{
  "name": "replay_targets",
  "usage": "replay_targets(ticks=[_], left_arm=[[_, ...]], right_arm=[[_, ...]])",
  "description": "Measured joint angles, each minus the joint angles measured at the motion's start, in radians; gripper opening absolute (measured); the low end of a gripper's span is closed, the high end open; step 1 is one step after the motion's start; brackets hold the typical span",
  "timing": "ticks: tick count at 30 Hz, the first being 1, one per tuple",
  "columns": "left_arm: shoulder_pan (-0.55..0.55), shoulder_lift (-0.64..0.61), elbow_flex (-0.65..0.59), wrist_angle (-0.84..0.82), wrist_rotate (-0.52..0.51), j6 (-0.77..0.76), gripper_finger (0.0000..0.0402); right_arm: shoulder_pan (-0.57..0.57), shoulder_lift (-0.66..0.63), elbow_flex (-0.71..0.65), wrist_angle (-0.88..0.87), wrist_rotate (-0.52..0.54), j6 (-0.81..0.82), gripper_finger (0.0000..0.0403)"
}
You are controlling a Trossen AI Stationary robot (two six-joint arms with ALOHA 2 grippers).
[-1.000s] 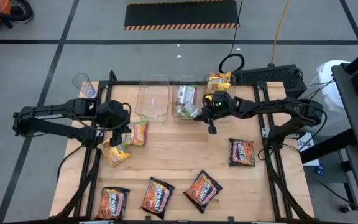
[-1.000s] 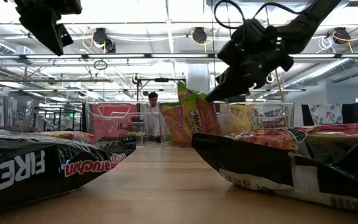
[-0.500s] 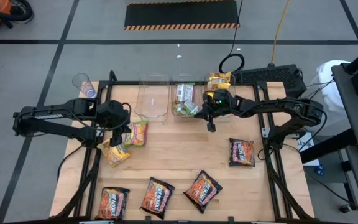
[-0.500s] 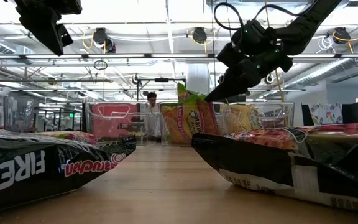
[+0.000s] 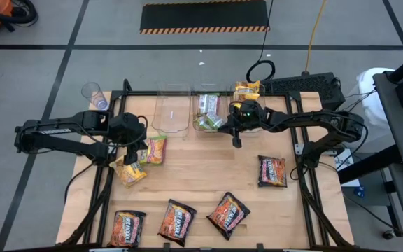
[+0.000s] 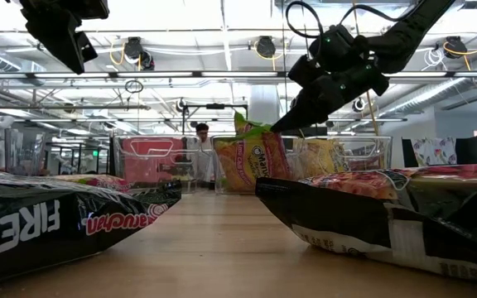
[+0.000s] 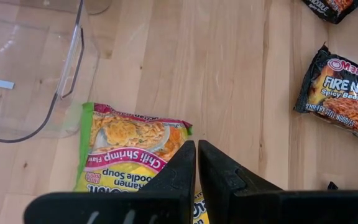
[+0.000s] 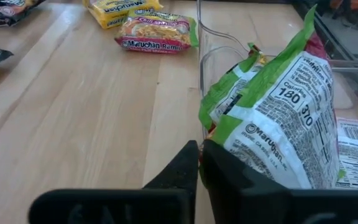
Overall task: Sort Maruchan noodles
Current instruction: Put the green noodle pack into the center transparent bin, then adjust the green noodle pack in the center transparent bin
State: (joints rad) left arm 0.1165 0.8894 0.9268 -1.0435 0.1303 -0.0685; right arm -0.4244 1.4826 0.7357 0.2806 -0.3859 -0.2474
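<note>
My right tool (image 5: 236, 140) hangs over the near rim of the middle clear plastic bin (image 5: 200, 128), its two dark fingers (image 8: 185, 163) pressed nearly together with nothing between them. Just beyond the tips, a green-edged crinkly ramen packet (image 8: 272, 124) leans inside that bin, back label showing, touching the fingers or just short of them; I cannot tell which. In the low view the packet (image 6: 251, 157) stands up against the bin wall, its top corner just under the tool.

My left tool (image 5: 133, 155) waits over the left part of the surface, fingers (image 7: 180, 171) clenched on nothing, above a green-edged chili shrimp packet (image 7: 129, 149) lying flat beside the empty clear bin (image 5: 171, 112). A yellow-orange packet (image 5: 128, 172) lies just beside it.

Outward on the pale wooden surface (image 5: 194, 175): one dark brown spicy-beef packet (image 5: 272, 171) to the right, three more along the near edge (image 5: 126, 228) (image 5: 177, 221) (image 5: 228, 213). A yellow packet (image 5: 245, 90) sits in the right-hand bin at the far edge.

Around the surface: grey floor with dark tile lines, a black-and-yellow striped mat (image 5: 204, 16) at the far side, a yellow cable (image 5: 315, 28), a clear plastic cup (image 5: 94, 94) off the left far corner. The low view shows an open hall, ceiling ducts and lamps, and a person (image 6: 204, 141) standing far back behind the bins.
</note>
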Motion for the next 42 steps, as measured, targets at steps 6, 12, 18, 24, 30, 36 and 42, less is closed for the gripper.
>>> replay_targets(ticks=[6,12,18,24,30,36,42], left_arm=[[0.0,0.0,0.0,0.0,0.0,-0.004,0.0024],[0.0,0.0,0.0,0.0,0.0,-0.013,0.0024],[0.0,0.0,0.0,0.0,0.0,-0.013,0.0024],[0.0,0.0,0.0,0.0,0.0,-0.004,0.0024],[0.0,0.0,0.0,0.0,0.0,-0.004,0.0024],[0.0,0.0,0.0,0.0,0.0,-0.005,0.0024],[0.0,0.0,0.0,-0.001,0.0,0.009,0.0024]], right_arm=[[0.0,0.0,0.0,0.005,0.077,-0.001,0.0068],[-0.001,-0.001,0.0,0.114,0.102,-0.008,0.0095],[-0.001,-0.001,0.0,0.126,0.098,0.0,0.0095],[-0.002,-0.001,0.0,0.122,0.097,0.0,0.0092],[0.0,-0.008,0.0,0.195,0.098,0.0,0.0091],[-0.006,-0.055,0.002,0.217,0.103,0.024,0.0091],[-0.046,-0.089,0.008,0.223,0.127,0.105,0.0091]])
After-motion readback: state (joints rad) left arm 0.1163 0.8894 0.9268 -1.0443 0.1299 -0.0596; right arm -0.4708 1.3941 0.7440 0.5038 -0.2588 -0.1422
